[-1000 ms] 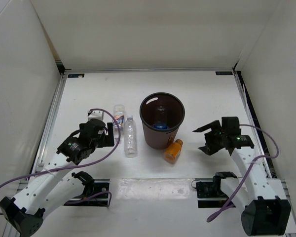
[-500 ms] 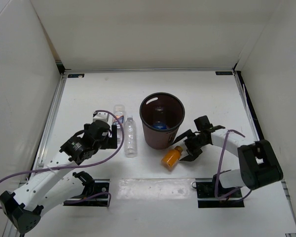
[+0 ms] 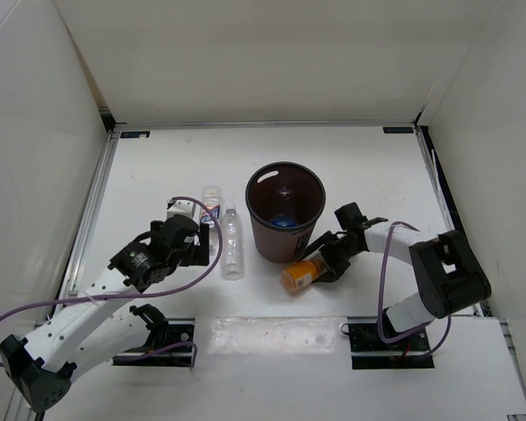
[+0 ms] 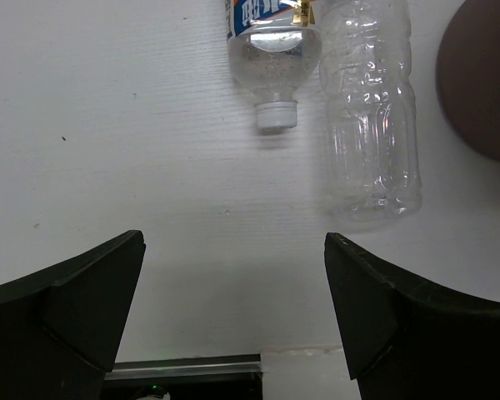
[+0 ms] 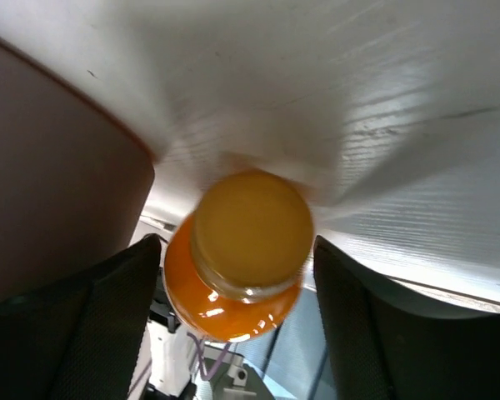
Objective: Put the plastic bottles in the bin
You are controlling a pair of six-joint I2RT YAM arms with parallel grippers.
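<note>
My right gripper (image 5: pixel 236 243) straddles the stubby orange bottle (image 5: pixel 233 287), whose cap points back at the wrist. One finger sits close on each side, but I cannot tell whether they are actually pressing it. The bin (image 5: pixel 50 183) stands just beside that gripper's left finger. My left gripper (image 4: pixel 233 250) is spread wide with nothing between its fingers. Ahead of it lie the labelled bottle (image 4: pixel 271 50), cap toward me, and the clear unlabelled bottle (image 4: pixel 368 117) touching or just beside it on the right. The blue-labelled bottle (image 3: pixel 283 219) lies inside the bin.

Labelled bottle (image 4: pixel 271 50) cut off at top edge; bin (image 4: pixel 483 83) cut off rt; orange bottle (image 5: pixel 237 258) blurred.
</note>
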